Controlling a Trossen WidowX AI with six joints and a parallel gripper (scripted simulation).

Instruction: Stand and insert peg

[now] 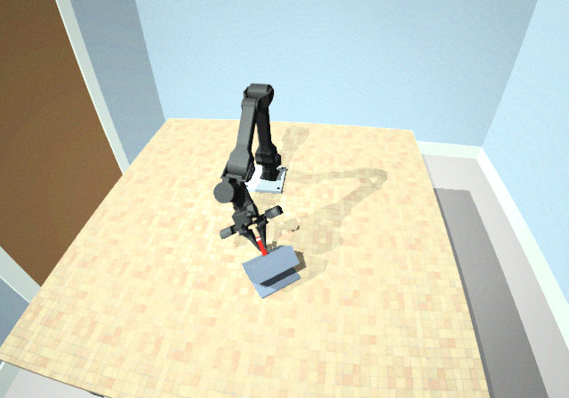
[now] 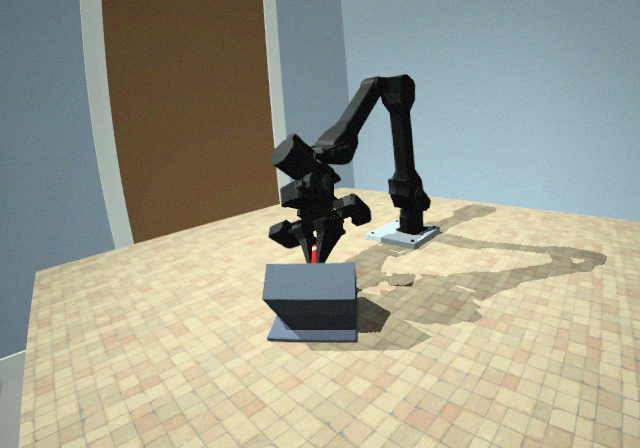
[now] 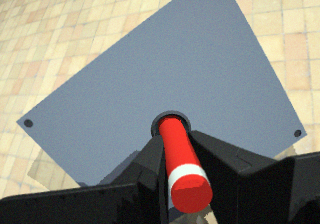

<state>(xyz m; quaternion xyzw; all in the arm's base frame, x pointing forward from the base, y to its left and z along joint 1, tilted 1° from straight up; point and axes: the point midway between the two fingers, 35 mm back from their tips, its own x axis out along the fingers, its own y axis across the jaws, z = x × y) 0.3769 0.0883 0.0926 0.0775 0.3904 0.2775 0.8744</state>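
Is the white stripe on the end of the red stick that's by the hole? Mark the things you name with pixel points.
No, the white band point(image 3: 187, 172) is near the end away from the hole point(image 3: 156, 129).

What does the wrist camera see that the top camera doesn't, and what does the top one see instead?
Only the wrist view shows the hole's dark rim and the dark dots at the panel's corners.

Only the top view shows the arm's pale base plate and the blue walls.

Both show the red peg with its white band, the gripper shut on it, and the sloped panel.
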